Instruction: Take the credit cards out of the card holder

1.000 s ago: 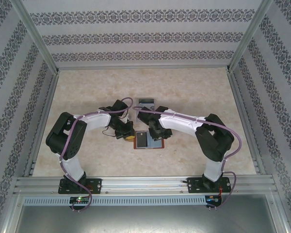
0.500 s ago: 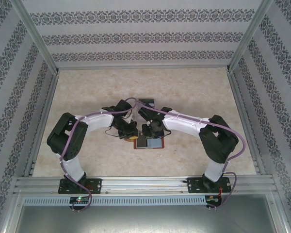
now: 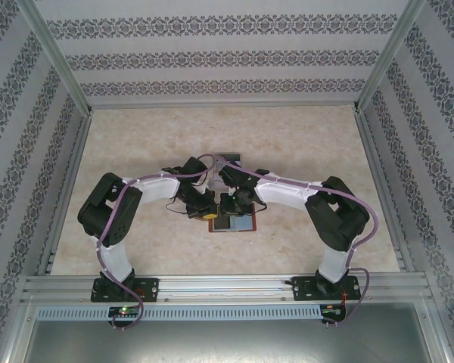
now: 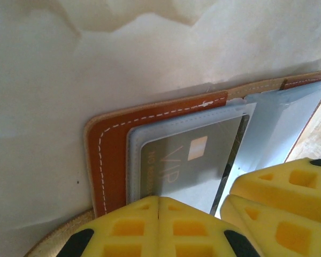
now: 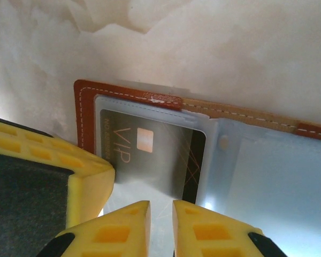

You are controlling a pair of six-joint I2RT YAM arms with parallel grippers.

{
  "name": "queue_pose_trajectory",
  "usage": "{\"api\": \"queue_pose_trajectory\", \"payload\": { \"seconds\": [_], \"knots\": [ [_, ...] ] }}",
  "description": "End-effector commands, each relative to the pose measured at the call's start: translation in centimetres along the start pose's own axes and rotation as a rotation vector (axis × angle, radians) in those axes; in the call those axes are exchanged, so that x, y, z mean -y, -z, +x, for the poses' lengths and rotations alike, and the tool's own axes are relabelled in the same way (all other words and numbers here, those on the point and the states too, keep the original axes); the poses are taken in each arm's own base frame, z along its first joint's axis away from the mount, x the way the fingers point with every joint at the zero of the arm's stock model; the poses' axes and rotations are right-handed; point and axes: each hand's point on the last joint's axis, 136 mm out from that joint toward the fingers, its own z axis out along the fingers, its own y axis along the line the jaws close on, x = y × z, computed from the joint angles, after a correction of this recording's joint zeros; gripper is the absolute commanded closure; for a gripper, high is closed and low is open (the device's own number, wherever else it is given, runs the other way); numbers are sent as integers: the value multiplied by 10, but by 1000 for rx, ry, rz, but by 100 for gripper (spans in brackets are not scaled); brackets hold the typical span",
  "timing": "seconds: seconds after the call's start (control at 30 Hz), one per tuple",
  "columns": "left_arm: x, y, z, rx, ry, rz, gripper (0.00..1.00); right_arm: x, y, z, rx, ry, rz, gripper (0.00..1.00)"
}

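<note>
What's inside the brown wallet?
A dark card marked VIP sits in the card holder's pale blue pocket. Fingers of the left pincer cover its near edge; anything beneath it is hidden.

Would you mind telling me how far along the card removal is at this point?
Done: the card holder lies open. In hand: the left end effector, shut, rests on its edge, while the right end effector, nearly closed, sits at the VIP card; whether it grips is unclear. Left: that card is inside its clear sleeve, so it has yet to come out.
</note>
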Motion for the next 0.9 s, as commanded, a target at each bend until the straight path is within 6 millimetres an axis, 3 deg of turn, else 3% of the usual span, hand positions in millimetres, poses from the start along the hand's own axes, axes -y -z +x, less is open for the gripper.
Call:
{"api": "queue_pose_trajectory", "payload": {
  "seconds": [0.0, 0.4, 0.87],
  "knots": [
    [0, -7, 2, -15, -5, -4, 100, 9, -10, 2, -21, -31, 9, 81],
    [-7, -6, 3, -14, -8, -49, 100, 34, -8, 6, -21, -22, 134, 72],
    [-3, 0, 1, -7, -24, -64, 100, 20, 10, 0, 16, -13, 73, 68]
  ]
}}
